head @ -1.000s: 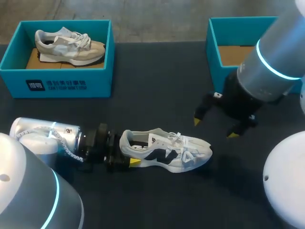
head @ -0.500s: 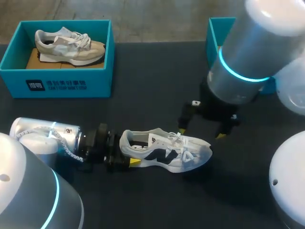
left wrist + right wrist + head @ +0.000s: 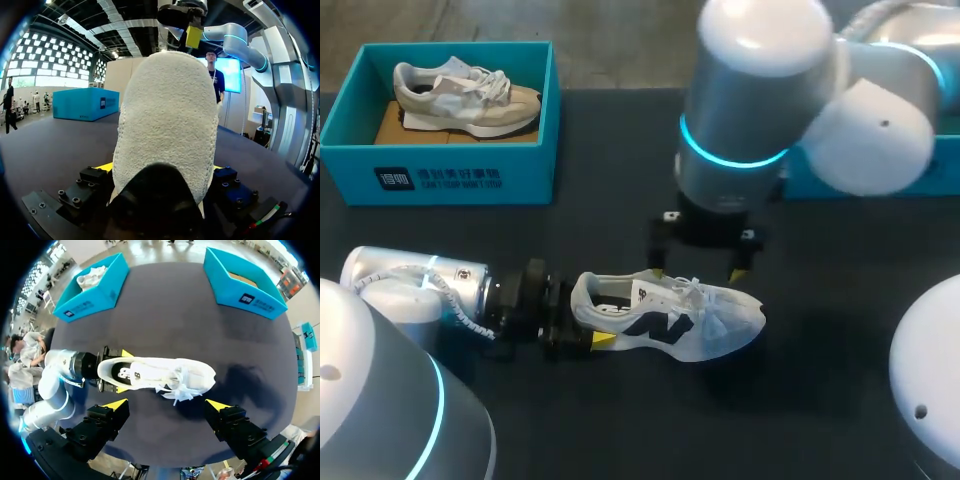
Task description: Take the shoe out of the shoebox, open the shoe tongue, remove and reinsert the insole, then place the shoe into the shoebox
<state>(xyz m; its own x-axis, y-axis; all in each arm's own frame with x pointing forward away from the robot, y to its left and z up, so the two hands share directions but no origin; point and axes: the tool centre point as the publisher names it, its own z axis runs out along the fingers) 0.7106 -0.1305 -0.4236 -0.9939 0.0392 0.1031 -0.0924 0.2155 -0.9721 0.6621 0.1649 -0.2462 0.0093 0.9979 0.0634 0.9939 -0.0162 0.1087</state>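
A white shoe [image 3: 670, 320] with a dark logo stands upright on the dark table [image 3: 620, 190], toe pointing right. My left gripper [image 3: 582, 325] lies flat behind it, shut on the heel, one yellow tip on each side. In the left wrist view the fuzzy white heel [image 3: 167, 125] fills the space between the fingers of the left gripper [image 3: 161, 167]. My right gripper [image 3: 697, 274] hangs open just above the laces, pointing down. In the right wrist view the shoe [image 3: 157, 376] lies ahead of the open right gripper [image 3: 167, 405], untouched by it.
A teal shoebox [image 3: 460, 175] at the back left holds a beige shoe [image 3: 465, 95]. A second teal shoebox [image 3: 945, 165] at the back right is mostly hidden by my right arm; the right wrist view shows that box [image 3: 245, 285] with a bare cardboard floor.
My right arm has swung left from near the right shoebox to above the shoe's laces, its gripper still open. The left gripper and the shoe have not moved.
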